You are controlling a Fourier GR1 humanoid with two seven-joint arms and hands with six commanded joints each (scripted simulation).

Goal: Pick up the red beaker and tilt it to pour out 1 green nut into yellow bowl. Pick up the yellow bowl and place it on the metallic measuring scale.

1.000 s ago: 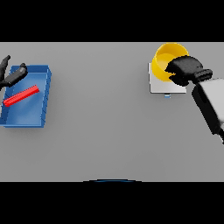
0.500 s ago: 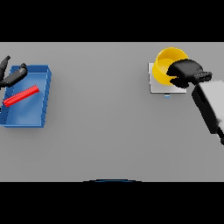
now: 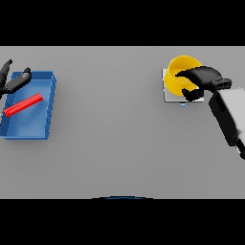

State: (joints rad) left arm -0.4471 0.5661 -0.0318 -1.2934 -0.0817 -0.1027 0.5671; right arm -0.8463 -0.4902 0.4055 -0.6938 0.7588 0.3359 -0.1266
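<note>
Yellow bowl (image 3: 181, 72) sits in the upper right of the frame, on top of the metallic measuring scale (image 3: 167, 93), a pale square plate whose left edge and lower strip show from under the bowl. Right hand (image 3: 203, 79) is at the bowl's right rim; its dark fingers (image 3: 184, 74) curl over the rim into the bowl and the thumb (image 3: 191, 93) sits below the rim on the outside, the fingers and thumb spread apart, letting go of the bowl. White and grey right arm (image 3: 229, 117) runs down toward the right edge.

Blue tray (image 3: 48, 107) lies at the far left of the frame on the grey desk (image 3: 115, 129). Red beaker (image 3: 23, 105) lies tilted inside the tray, a long red shape slanting from lower left to upper right. Left hand (image 3: 12, 81) is at the upper left corner of the tray, over its rim, fingers spread apart and holding nothing, not touching the beaker. Green nut cannot be made out.
</note>
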